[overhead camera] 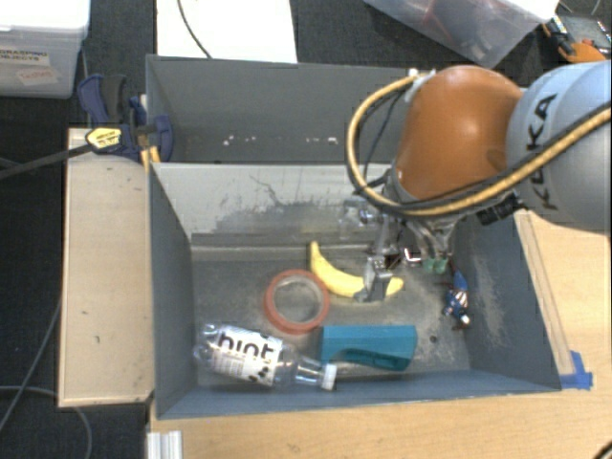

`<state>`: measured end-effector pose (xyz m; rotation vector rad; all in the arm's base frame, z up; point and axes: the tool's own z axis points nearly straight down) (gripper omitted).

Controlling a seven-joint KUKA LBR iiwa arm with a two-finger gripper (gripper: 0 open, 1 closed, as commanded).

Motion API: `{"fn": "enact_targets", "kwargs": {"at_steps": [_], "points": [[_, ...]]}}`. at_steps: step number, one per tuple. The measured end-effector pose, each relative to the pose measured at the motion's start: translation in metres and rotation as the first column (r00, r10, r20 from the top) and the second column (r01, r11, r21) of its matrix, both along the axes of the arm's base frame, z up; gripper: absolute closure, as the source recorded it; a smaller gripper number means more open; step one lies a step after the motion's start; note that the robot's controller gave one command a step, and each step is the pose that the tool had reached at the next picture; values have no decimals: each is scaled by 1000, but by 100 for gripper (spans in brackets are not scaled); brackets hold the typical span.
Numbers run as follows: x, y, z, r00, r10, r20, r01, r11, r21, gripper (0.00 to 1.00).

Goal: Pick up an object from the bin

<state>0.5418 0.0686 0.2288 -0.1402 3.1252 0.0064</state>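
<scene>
My gripper [374, 281] hangs low in the middle of the bin, its tip down on the right end of a yellow banana [332, 274]. The banana lies curved on the bin floor, and a bit of yellow shows on either side of the gripper tip. Just left of the banana and touching it lies a clear tape roll with a reddish rim [296, 301]. A teal block [370, 344] rests a short way in front of the gripper, near the bin's front wall.
A clear plastic bottle with a white cap and "hint" label [251, 357] lies on its side in the front left corner. A small blue object [457, 300] sits by the right wall. The arm with its orange cover and cables overhangs the back right of the bin.
</scene>
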Motion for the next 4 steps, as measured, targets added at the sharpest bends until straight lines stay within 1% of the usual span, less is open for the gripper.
{"fn": "enact_targets", "kwargs": {"at_steps": [1,2,3,4], "points": [[1,1,-6,1000,-21,-6,21,1000,0,0],[17,20,27,963,270,1,-270,963,-3,0],[2,-41,-103,1000,-20,-3,20,1000,1,0],[19,-5,-8,996,-88,24,88,996,10,0]]}}
